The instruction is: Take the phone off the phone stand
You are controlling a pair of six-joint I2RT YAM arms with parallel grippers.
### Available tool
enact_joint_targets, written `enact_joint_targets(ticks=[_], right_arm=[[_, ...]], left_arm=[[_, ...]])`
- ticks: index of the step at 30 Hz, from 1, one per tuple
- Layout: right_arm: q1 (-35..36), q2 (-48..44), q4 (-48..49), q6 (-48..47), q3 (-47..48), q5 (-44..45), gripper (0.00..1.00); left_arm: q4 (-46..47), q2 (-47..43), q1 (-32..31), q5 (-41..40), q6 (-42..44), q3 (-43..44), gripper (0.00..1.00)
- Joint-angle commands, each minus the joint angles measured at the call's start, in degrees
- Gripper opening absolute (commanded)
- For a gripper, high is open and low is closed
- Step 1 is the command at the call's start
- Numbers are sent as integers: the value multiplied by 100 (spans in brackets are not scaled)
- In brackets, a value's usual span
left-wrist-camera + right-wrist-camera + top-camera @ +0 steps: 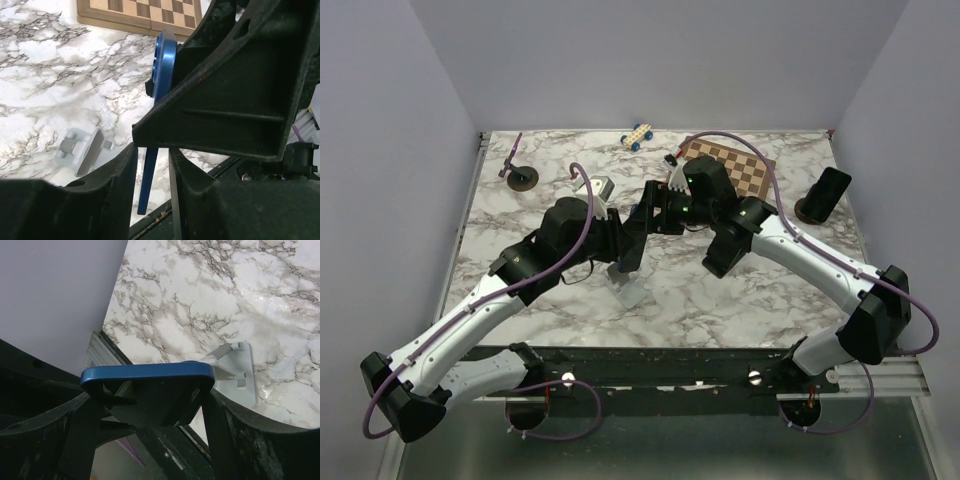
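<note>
- Above the middle of the counter: the blue phone, up in the air, seen edge-on by both wrist cameras, not touching the phone stand.
- Clamped on the phone's two side edges: the right hand, with one finger at each side just under the upper corners.
- Around the phone's lower end: the left hand, closing, with a thin strip of marble visible between the phone and each finger.
- On the marble below the two hands: the pale stand, empty, nearer to the near edge of the counter than to the far one.
- Along the far edge: a chessboard and a small toy car, both well apart from the stand.
- On the left arm: its small grey wrist camera.
- Near the right edge: a dark slab on a round base.
- Near the far left corner: a round base with a thin stick.
- Open marble to the left of the left arm, and also between the stand and the right arm.
- In the right wrist view, beyond the phone: the counter's edge and the plain wall.
</note>
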Motion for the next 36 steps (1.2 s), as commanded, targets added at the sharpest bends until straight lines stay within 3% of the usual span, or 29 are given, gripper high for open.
enact_joint_targets(ticks=[1,4,10,12,13,14,15,18,22,26,30,36], right_arm=[[-25,-272,483,240,-131,-370,1],[-21,-341,520,298,-183,-281,1],[2,-424,717,458,-218,-389,1],[9,-418,769,480,-218,-428,1],[11,-411,792,480,-218,-456,12],[7,-398,801,452,-218,-475,26],[11,-393,782,405,-218,-460,47],[3,-519,502,232,-176,14,98],[-2,-807,-118,74,88,1223,100],[2,-1431,-208,163,-111,2378,100],[-2,-1995,128,195,-563,2611,100],[-5,-2116,40,181,-701,2580,100]], left_arm=[[-336,192,-144,-650,-32,368,35],[-452,347,-172,-721,37,527,28],[-396,404,-190,-775,98,533,22],[-340,405,-199,-744,126,531,11],[-330,391,-199,-762,114,530,0],[-302,366,-195,-812,83,516,0],[-226,302,-194,-827,65,477,0],[3,50,-191,-1058,-102,283,0],[-443,-188,3,-1804,-552,405,0],[-1055,-459,1145,-1705,-1375,522,0],[-912,-838,2636,-1200,-2232,51,0],[-277,-1647,4017,-2285,-4395,-1405,0]])
